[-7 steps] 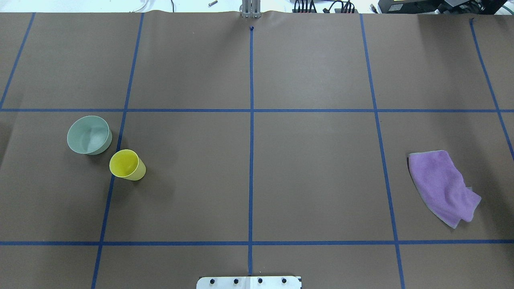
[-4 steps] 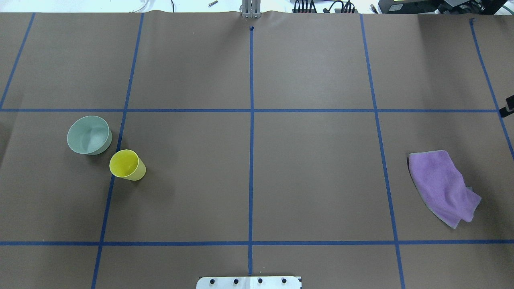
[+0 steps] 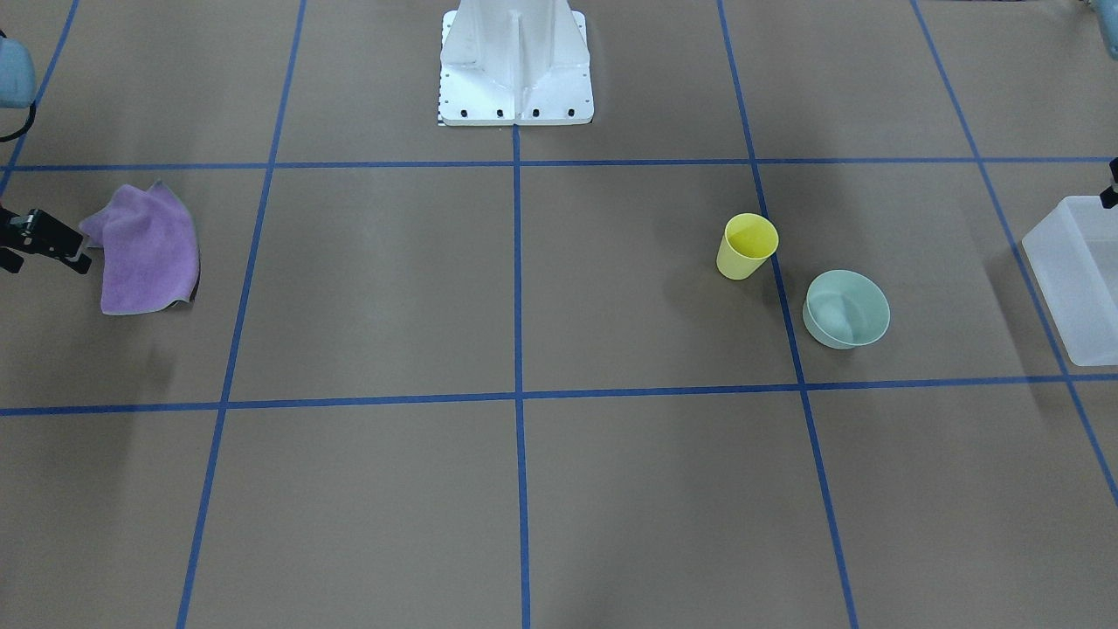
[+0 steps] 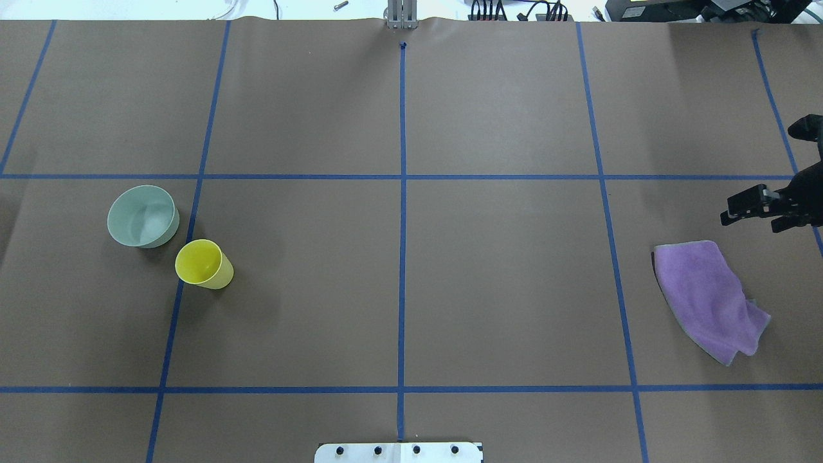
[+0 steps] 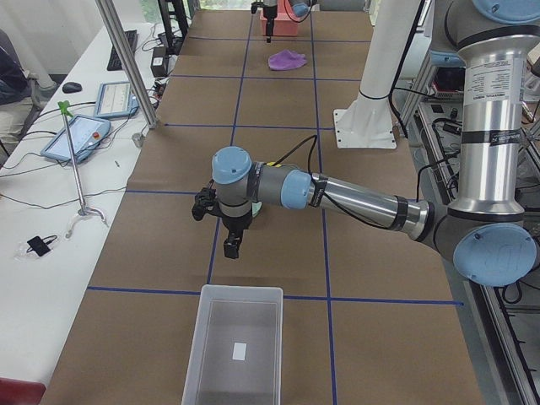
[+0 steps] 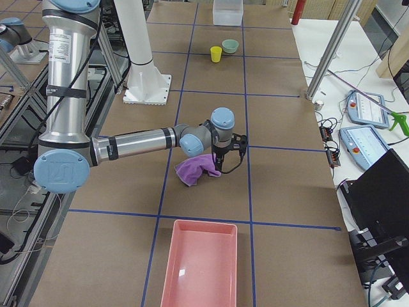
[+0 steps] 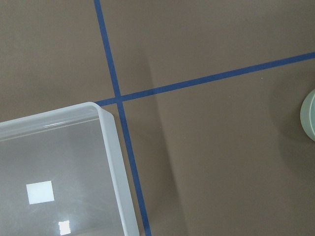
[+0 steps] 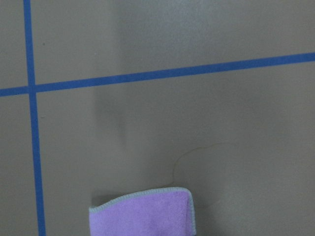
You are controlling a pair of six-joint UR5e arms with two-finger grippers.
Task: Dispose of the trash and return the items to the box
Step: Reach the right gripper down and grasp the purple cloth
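The yellow cup (image 4: 204,263) stands upright on the table's left side, with the mint-green bowl (image 4: 143,216) just beyond it and to its left. Both also show in the front view: cup (image 3: 747,246), bowl (image 3: 845,307). The frosted-white box (image 3: 1070,279) stands empty at the table's left end and fills the lower left of the left wrist view (image 7: 49,172). My left gripper (image 5: 230,247) hovers between the box (image 5: 232,354) and the items; I cannot tell if it is open. My right gripper (image 4: 739,212) hangs open and empty just beyond the purple cloth (image 4: 707,296).
The purple cloth (image 3: 144,249) lies crumpled on the right side of the table. A pink tray (image 6: 198,268) stands at the table's right end. The white robot base (image 3: 515,65) is at the middle of the near edge. Blue tape lines grid the brown table.
My right gripper has come into the overhead view from the right edge and moved left, to just beyond the purple cloth. Cup, bowl and cloth have not moved.
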